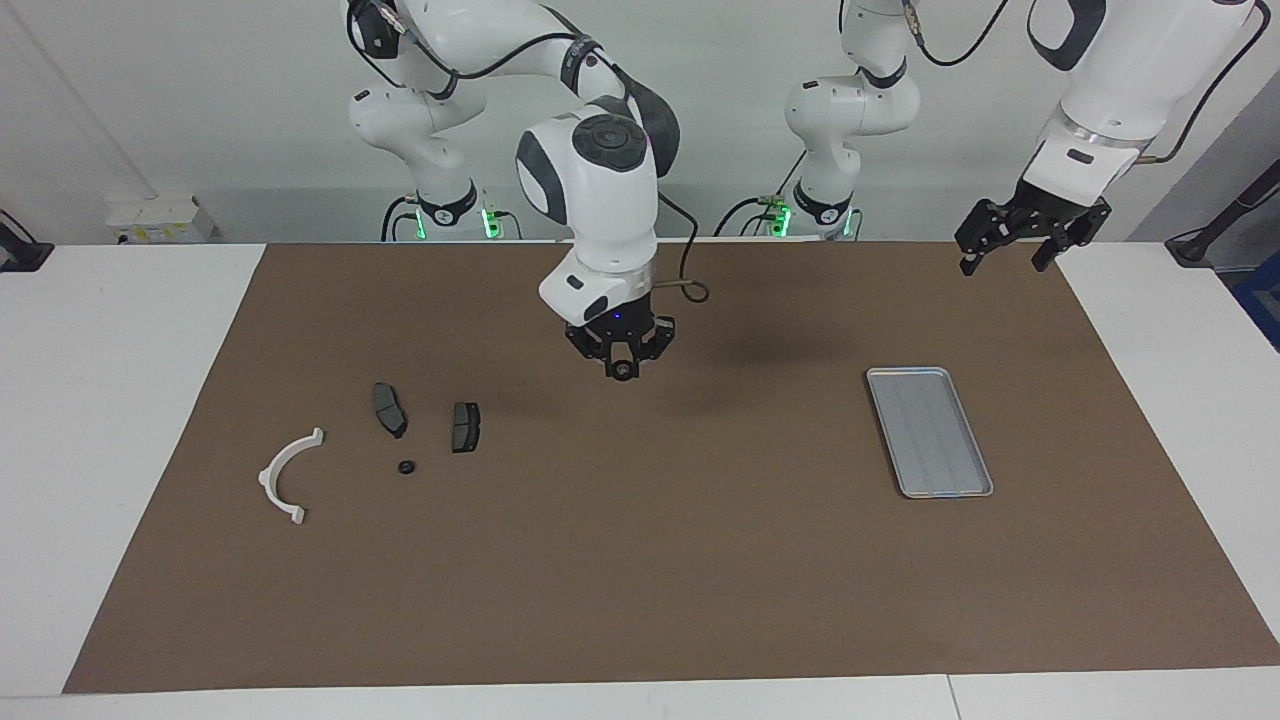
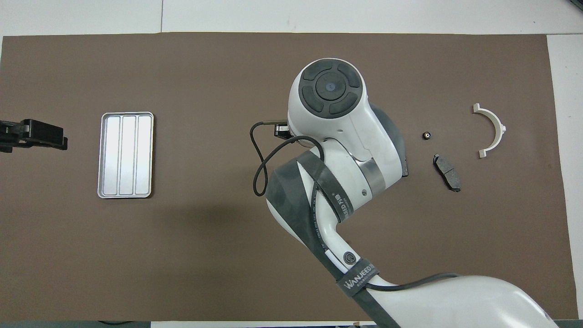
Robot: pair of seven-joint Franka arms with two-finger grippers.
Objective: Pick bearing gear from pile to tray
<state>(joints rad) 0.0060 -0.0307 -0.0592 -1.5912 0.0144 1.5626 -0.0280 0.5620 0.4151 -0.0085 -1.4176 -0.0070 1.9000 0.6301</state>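
My right gripper (image 1: pixel 622 371) hangs above the middle of the brown mat, between the pile and the tray, shut on a small black round bearing gear (image 1: pixel 623 372). In the overhead view the arm's own body hides that gripper. The pile lies toward the right arm's end: a white arc bracket (image 1: pixel 288 478) (image 2: pixel 491 130), two dark brake pads (image 1: pixel 389 409) (image 1: pixel 465 426) and one more small black round piece (image 1: pixel 406 467) (image 2: pixel 427 135). The silver ribbed tray (image 1: pixel 905 371) (image 2: pixel 126 113) lies toward the left arm's end with nothing in it. My left gripper (image 1: pixel 1010 245) waits open in the air over the mat's edge beside the tray.
A brown mat (image 1: pixel 640 580) covers most of the white table. In the overhead view the right arm covers one brake pad almost wholly, and the other pad (image 2: pixel 447 172) shows beside it.
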